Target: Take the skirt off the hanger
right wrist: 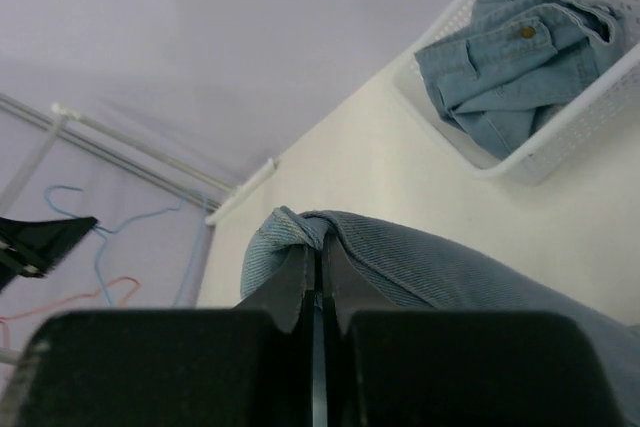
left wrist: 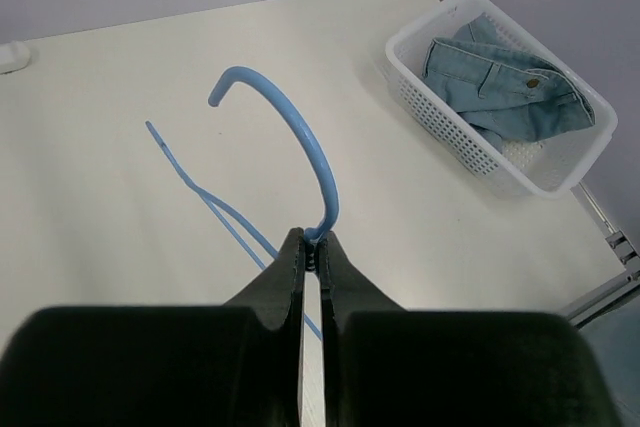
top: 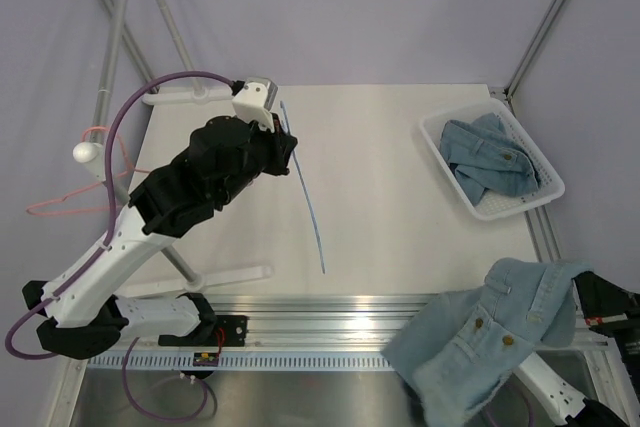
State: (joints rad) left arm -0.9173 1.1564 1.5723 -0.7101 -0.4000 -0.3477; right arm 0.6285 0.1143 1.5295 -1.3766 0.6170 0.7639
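My left gripper (left wrist: pixel 313 237) is shut on the neck of a thin blue hanger (left wrist: pixel 312 152); its hook curves up and away from the fingers. In the top view the hanger (top: pixel 307 192) hangs bare over the table's middle, below the left gripper (top: pixel 288 145). My right gripper (right wrist: pixel 318 247) is shut on a fold of the denim skirt (right wrist: pixel 450 267). In the top view the skirt (top: pixel 490 337) hangs free of the hanger at the near right edge, and it hides the right gripper.
A white basket (top: pixel 440 147) with another denim garment (top: pixel 495 159) stands at the far right, also seen in the left wrist view (left wrist: pixel 455 142). A garment rack (top: pixel 110 57) with pink and blue hangers (top: pixel 70 202) stands at the left. A white bar (top: pixel 190 94) lies at the table's far left.
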